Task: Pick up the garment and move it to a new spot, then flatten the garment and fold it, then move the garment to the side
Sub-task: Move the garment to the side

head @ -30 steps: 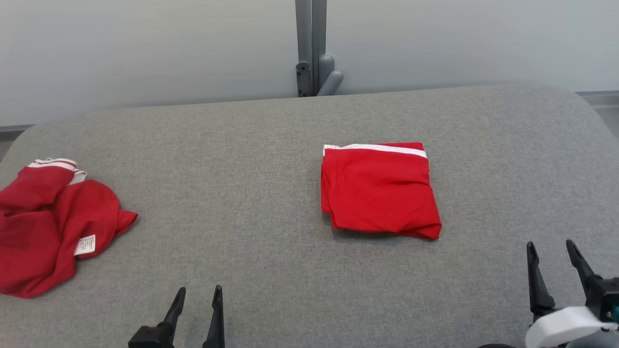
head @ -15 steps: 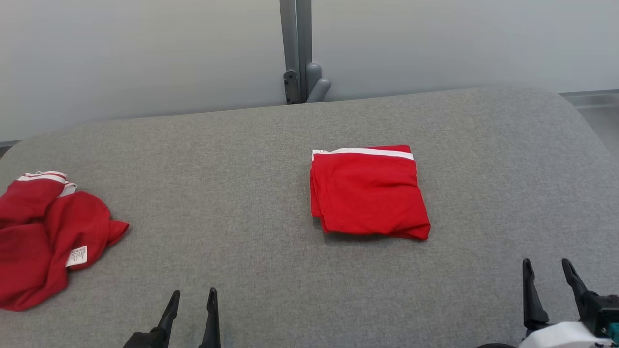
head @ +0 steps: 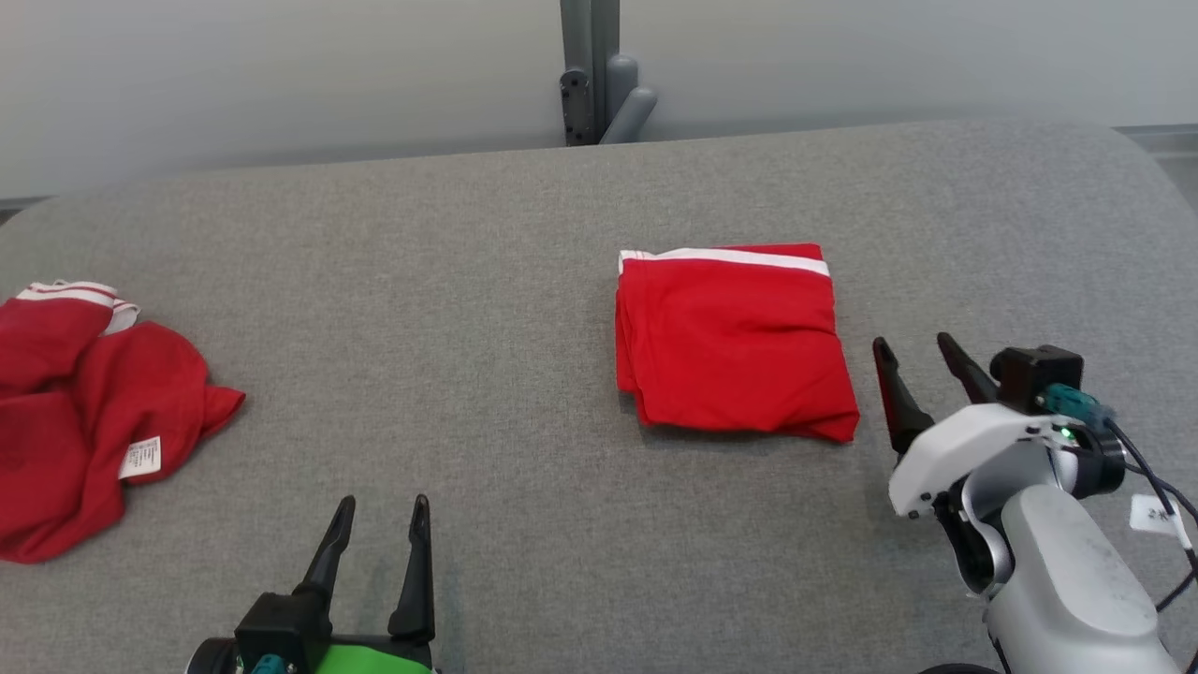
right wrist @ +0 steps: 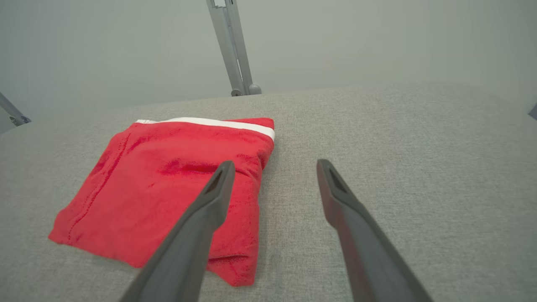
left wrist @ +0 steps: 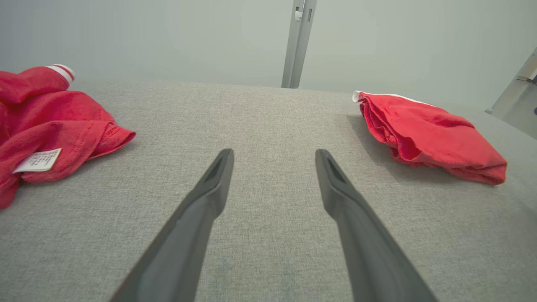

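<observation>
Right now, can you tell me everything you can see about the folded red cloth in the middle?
The folded red garment looks like soft knit cloth, folded into a neat, nearly square stack, with a white stripe along its far edge. It lies flat on the grey padded surface, slightly wrinkled, and its layered edges show on its left side. Nothing grips it. The right hand hangs open just beside its right edge.

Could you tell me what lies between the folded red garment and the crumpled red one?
The stretch between the folded garment and the crumpled garment is bare grey cushion, as the head view shows.
</observation>
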### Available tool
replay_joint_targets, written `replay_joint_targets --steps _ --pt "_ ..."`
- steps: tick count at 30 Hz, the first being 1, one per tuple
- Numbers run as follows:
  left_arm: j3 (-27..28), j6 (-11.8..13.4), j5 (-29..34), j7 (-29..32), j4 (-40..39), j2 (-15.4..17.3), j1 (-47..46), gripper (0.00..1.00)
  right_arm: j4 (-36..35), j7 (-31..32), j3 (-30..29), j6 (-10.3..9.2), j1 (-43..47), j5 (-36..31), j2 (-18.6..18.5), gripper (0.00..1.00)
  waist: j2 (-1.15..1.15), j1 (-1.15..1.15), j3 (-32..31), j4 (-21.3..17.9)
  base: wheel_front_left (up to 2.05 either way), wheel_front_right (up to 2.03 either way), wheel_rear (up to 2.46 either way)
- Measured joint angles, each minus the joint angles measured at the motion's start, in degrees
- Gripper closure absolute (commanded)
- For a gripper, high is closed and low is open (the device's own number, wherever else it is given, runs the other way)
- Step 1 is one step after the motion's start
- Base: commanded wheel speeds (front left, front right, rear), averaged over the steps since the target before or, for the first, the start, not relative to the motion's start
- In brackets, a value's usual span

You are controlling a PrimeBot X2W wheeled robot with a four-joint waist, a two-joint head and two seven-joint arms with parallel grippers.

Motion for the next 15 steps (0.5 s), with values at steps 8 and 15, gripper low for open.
replay_joint_targets --steps 8,15 --pt "-2.5 -0.4 0.2 0.0 0.0 -0.1 -4.6 0.0 12.4 8.7 6.0 -0.02 -12.1 10.6 -2.2 0.0 0.0 0.0 5.3 3.4 0.0 0.0 0.0" --pt "-4.1 0.6 -1.2 0.0 0.1 -0.1 -6.1 0.0 18.4 14.8 6.3 -0.02 -16.4 22.2 -1.9 0.27 0.0 0.0 8.4 6.4 0.0 0.0 0.0"
